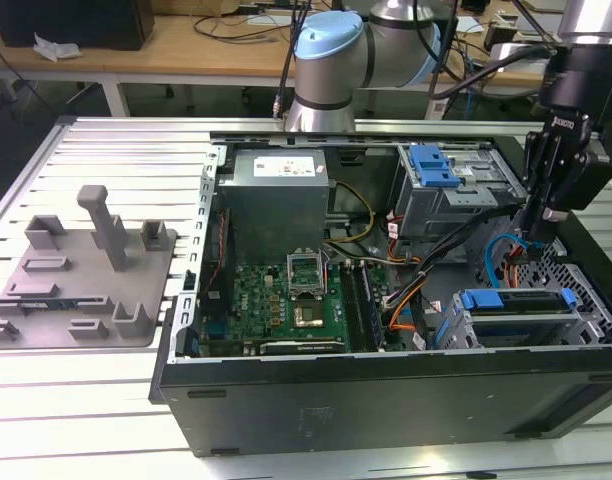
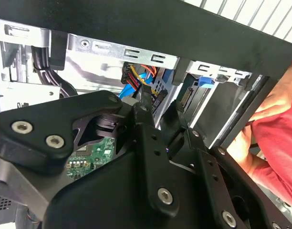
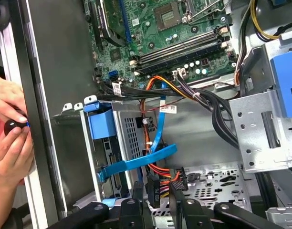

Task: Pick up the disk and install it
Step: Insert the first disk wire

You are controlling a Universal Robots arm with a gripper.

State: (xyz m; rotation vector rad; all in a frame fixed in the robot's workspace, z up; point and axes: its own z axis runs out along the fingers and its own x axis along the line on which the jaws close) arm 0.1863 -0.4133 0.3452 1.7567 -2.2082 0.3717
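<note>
The disk, a silver drive in a bright blue carrier, sits slotted in the metal drive cage at the near corner of the open computer case, on the exterior view's right. In the first wrist view its blue bracket shows at the mouth of the cage. My gripper hangs just above and behind the cage, over the cables. In both wrist views its two black fingers stand apart with a black connector held between them. The connector has red and orange wires.
A grey power supply box and green motherboard fill the case's middle. A second cage with a blue latch stands at the back. A person's hands hold a black knob outside the case wall. A grey fixture plate lies on the exterior view's left.
</note>
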